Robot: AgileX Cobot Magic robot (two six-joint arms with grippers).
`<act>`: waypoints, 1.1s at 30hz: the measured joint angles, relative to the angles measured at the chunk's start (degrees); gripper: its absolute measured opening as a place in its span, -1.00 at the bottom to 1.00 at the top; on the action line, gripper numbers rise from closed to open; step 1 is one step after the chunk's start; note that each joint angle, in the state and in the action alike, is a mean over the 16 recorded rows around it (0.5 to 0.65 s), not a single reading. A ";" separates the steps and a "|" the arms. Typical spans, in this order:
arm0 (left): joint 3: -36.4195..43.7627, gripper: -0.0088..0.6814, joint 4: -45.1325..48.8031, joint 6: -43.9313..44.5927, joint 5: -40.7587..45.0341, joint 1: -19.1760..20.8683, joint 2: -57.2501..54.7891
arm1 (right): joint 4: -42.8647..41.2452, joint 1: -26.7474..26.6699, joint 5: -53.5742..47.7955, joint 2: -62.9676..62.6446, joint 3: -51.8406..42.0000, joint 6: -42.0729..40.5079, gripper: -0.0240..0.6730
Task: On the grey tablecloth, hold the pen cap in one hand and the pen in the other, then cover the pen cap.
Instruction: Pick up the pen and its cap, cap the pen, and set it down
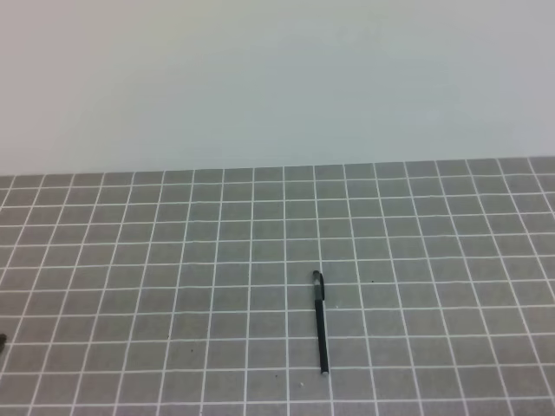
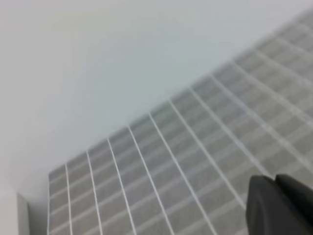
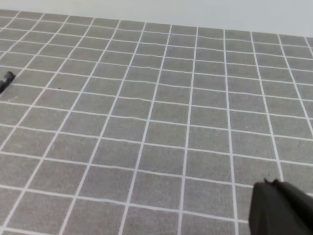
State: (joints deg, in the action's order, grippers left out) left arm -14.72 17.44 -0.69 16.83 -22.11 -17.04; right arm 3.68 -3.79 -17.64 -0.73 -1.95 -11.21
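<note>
Exterior high view is showing the pen [image 1: 322,333] lying capped, its pen cap [image 1: 318,285] fitted on, near the grey tablecloth's [image 1: 173,260] front edge; left gripper [image 2: 276,205] and right gripper [image 3: 274,208] are sitting shut, holding nothing.

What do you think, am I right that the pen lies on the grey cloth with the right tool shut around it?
Not quite. The pen does lie on the grey cloth, but nothing grips it: the high view shows it alone, with no tool near it. The right tool is shut on nothing, as the right wrist view shows.
</note>
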 joint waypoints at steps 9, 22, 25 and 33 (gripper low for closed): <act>9.08 -0.98 -10.91 0.44 -12.72 13.25 9.72 | 0.14 0.00 0.00 0.00 0.00 0.00 -0.94; 15.39 -0.98 -18.68 -2.96 -3.13 21.14 17.27 | 0.16 0.00 -0.05 0.00 0.00 0.00 -0.94; 15.44 -0.98 -18.97 -3.98 -0.76 21.25 17.38 | 0.16 0.00 -0.07 0.00 0.00 0.00 -0.94; 15.37 -0.98 -18.92 -5.26 1.73 21.25 17.38 | 0.16 0.00 -0.09 0.00 0.00 0.00 -0.94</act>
State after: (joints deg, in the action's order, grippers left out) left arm 0.65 -1.49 -5.94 18.56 -0.85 0.34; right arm 3.83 -3.79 -17.73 -0.73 -1.95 -11.21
